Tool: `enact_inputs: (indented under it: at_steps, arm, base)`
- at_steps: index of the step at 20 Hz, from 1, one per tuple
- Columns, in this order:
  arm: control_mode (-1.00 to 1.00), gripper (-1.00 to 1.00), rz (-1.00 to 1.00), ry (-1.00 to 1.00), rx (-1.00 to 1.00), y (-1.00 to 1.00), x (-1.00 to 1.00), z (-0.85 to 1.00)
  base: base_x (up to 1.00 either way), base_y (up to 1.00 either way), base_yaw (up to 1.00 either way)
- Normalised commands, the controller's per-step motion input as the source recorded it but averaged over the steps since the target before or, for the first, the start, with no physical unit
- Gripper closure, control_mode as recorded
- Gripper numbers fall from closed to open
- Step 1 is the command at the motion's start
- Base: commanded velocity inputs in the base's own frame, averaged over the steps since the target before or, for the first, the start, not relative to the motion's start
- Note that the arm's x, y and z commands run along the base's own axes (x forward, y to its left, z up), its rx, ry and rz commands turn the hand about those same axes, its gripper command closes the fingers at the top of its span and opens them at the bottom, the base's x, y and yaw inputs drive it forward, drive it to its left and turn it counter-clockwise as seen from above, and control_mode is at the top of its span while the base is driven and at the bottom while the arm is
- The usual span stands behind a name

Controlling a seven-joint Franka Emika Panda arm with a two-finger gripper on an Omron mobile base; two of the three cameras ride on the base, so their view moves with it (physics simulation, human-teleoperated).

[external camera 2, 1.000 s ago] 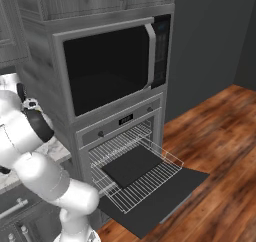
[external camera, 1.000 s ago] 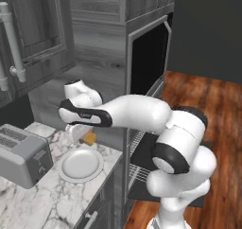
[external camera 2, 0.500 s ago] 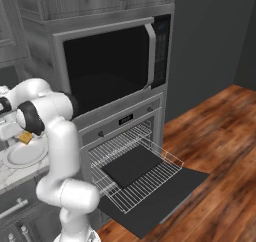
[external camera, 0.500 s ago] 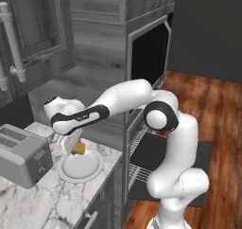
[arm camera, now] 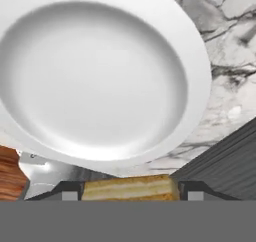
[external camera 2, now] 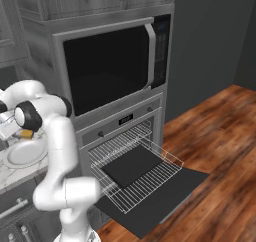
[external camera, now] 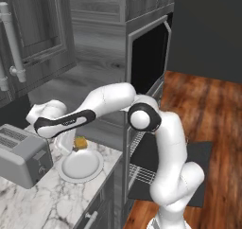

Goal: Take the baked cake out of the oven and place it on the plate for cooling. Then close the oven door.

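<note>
My gripper (arm camera: 130,192) is shut on the baked cake (arm camera: 130,187), a small golden-brown block between the two fingertips (arm camera: 70,191). The cake (external camera: 81,142) hangs just above the far rim of the white plate (external camera: 83,167) on the marble counter; whether it touches the plate I cannot tell. In the hand view the plate (arm camera: 100,76) lies ahead of the cake. In the right base view the cake (external camera 2: 26,134) sits over the plate (external camera 2: 20,155). The oven (external camera 2: 126,120) stands open, its door (external camera 2: 170,198) folded down flat, a wire rack (external camera 2: 150,178) and dark tray (external camera 2: 131,165) pulled out.
A grey toaster (external camera: 21,154) stands on the counter left of the plate. The big black-glass unit (external camera 2: 107,66) sits above the oven. The open door (external camera: 201,152) and racks jut over the wooden floor (external camera 2: 225,136) beside my base.
The arm has swung further left with the cake and stretched out. The cake now hangs lower, close over the plate's rim. The oven door and racks have not moved.
</note>
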Motion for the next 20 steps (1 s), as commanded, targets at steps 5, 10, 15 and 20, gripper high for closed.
enact_inputs:
  at_steps: [5,10,15,20]
  arm:
    - [-1.0,1.0,0.19,0.13,0.01,0.0,-0.2,-0.04]
    - [-1.0,1.0,0.29,0.04,0.31,-0.22,-0.53,0.21]
    - [-1.0,1.0,0.25,0.0,0.39,-0.61,-0.7,0.23]
    - [-1.0,1.0,0.06,0.14,0.44,-0.8,-0.18,-0.06]
  base:
    - [0.0,0.0,0.0]
    - [0.0,0.0,0.0]
    - [0.0,0.0,0.0]
    - [0.0,0.0,0.0]
